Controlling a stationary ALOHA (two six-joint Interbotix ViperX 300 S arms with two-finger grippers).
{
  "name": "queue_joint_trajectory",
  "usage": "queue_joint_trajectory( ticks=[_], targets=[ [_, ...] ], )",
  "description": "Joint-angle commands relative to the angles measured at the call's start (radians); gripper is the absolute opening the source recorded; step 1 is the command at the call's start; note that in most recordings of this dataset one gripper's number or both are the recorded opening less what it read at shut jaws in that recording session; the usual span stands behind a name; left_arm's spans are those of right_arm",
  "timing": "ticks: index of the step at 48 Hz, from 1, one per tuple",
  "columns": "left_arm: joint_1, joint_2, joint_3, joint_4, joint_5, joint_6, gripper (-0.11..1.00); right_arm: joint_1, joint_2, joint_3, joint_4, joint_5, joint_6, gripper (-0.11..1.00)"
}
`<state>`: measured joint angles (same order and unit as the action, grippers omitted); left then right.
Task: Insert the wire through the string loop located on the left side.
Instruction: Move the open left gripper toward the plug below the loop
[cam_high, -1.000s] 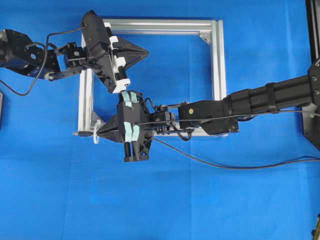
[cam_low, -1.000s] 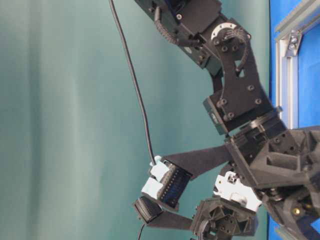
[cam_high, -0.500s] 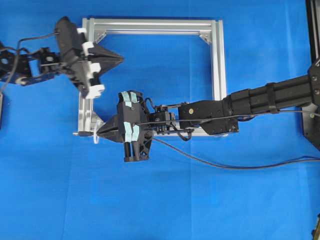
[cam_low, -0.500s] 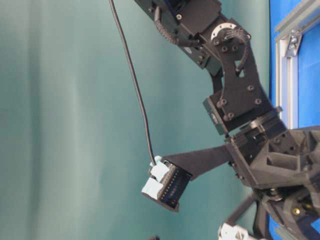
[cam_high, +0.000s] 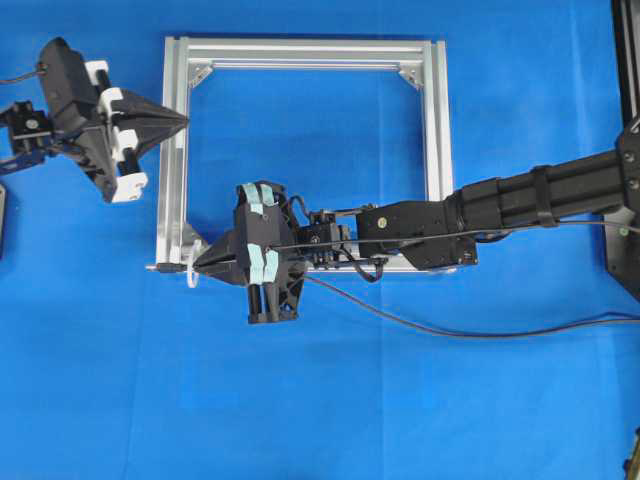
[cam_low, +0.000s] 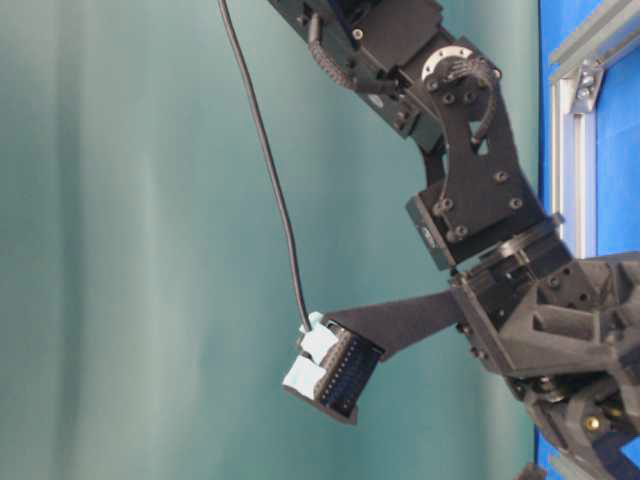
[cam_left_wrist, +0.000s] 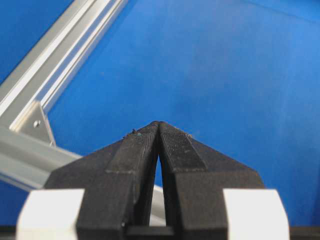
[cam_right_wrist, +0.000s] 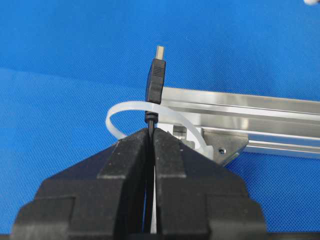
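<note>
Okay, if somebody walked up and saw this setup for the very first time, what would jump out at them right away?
Probably the right gripper, shut on the wire at the lower left corner of the silver frame, with the plug poking through the white string loop. Next, the left gripper, shut and holding nothing, at the frame's left rail. All of it lies on a vivid blue table.

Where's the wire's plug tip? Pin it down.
In the right wrist view, the plug tip sticks out past the shut right tool, through the white string loop at the aluminium frame corner.
</note>
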<state>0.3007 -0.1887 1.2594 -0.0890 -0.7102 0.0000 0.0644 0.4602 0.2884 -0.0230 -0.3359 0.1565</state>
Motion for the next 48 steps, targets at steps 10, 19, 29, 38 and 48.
queue_joint_trajectory(
  ticks=[10, 19, 29, 38, 48],
  targets=[
    [0.002, -0.02, -0.006, 0.003, -0.006, -0.003, 0.0, -0.005, -0.023, -0.021, 0.003, -0.003, 0.0, -0.1],
    [-0.041, -0.028, -0.002, 0.003, -0.008, -0.011, 0.0, -0.005, -0.023, -0.021, 0.003, -0.003, 0.0, -0.1],
    [-0.186, -0.041, 0.008, 0.003, -0.008, -0.012, 0.0, -0.005, -0.023, -0.021, 0.003, -0.005, 0.0, -0.1],
    [-0.305, -0.066, 0.018, 0.003, -0.006, -0.012, 0.0, -0.005, -0.023, -0.021, 0.003, -0.003, 0.0, -0.1],
    [-0.43, -0.109, 0.038, 0.003, -0.005, -0.011, 0.0, -0.005, -0.023, -0.021, 0.003, -0.003, 0.0, -0.1]
  ],
)
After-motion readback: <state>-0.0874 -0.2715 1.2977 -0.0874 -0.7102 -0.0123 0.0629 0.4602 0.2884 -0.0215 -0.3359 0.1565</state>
